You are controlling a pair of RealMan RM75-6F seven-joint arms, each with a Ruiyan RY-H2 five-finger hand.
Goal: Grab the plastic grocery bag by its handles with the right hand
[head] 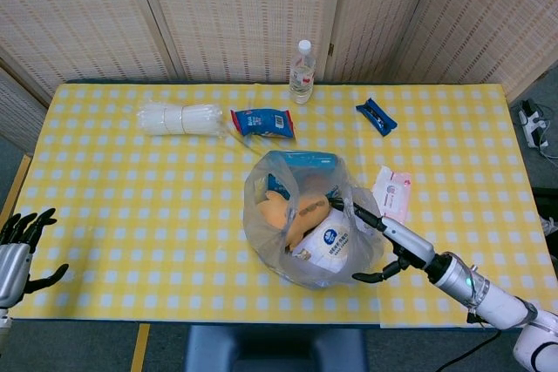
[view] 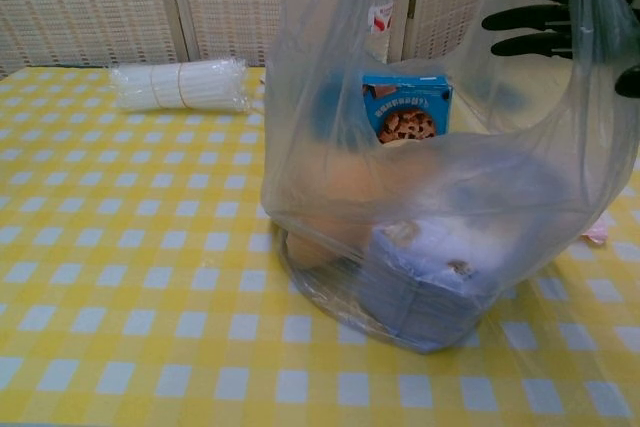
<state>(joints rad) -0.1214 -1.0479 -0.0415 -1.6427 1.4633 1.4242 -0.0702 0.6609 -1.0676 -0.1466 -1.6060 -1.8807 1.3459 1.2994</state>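
A clear bag [head: 307, 233] stands mid-table, holding a blue box [view: 405, 115], something orange [head: 288, 212] and a white packet [head: 330, 241]. The right hand [head: 377, 234], fingers spread, reaches into the bag's open top and grips nothing. The bag's thin film stands upright, crinkled.

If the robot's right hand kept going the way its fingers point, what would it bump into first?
Probably the clear plastic grocery bag itself. The right hand has its fingers spread and reaching into the bag's right side, near a handle. The food inside would come next, though depth is hard to judge.
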